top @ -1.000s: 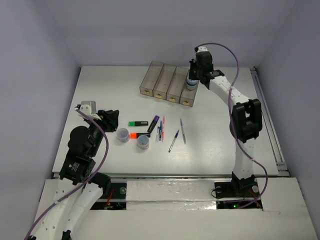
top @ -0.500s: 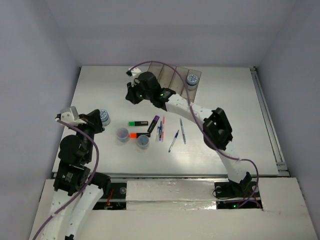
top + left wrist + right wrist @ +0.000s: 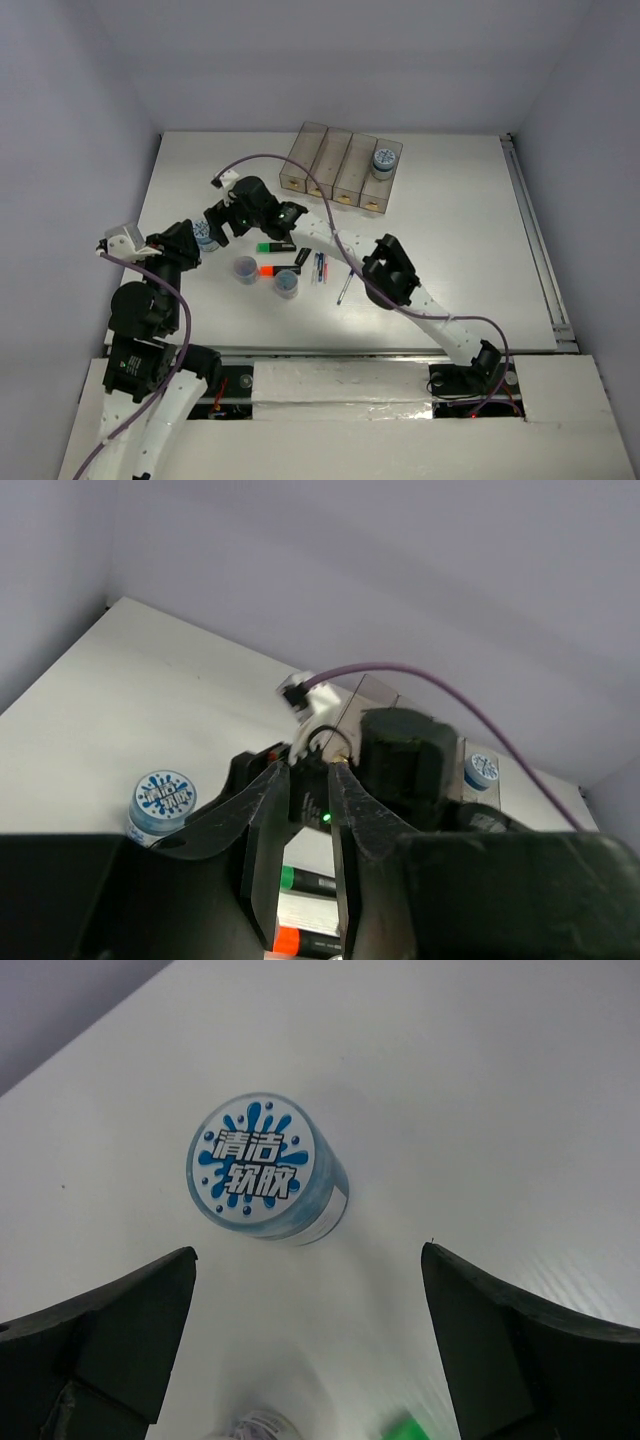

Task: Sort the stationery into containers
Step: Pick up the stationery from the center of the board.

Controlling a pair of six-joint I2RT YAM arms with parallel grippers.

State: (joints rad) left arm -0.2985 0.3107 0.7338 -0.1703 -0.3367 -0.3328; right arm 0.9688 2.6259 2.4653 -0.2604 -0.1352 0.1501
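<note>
A blue tub [image 3: 262, 1170] with a white and blue printed lid stands upright on the left part of the white counter [image 3: 450, 250], apart from the other stationery. The right end effector [image 3: 308, 1258] reaches across to it from the right with its fingers [image 3: 110, 1340] spread wide. In the right wrist view the tub sits just ahead of the gap between them, touching neither. The left end effector [image 3: 310, 780] hovers close on the tub's near left side. Its two fingers [image 3: 265, 850] stand slightly apart with nothing between them, and in the left wrist view the tub lies to their left. To the right and nearer lie the loose items: a green highlighter [image 3: 270, 247], an orange highlighter [image 3: 267, 270] just nearer than it, and two more tubs [image 3: 245, 268] and [image 3: 286, 283] on either side of the orange one. A dark highlighter [image 3: 303, 257] and a few thin pens [image 3: 320, 266] lie to the right of these, partly crossed by the right arm, with a single blue pen [image 3: 344, 288] a little farther right. At the far side of the counter stands the row of four smoky-brown bins [image 3: 320, 150]. The rightmost bin holds another tub [image 3: 383, 160], upright.
</note>
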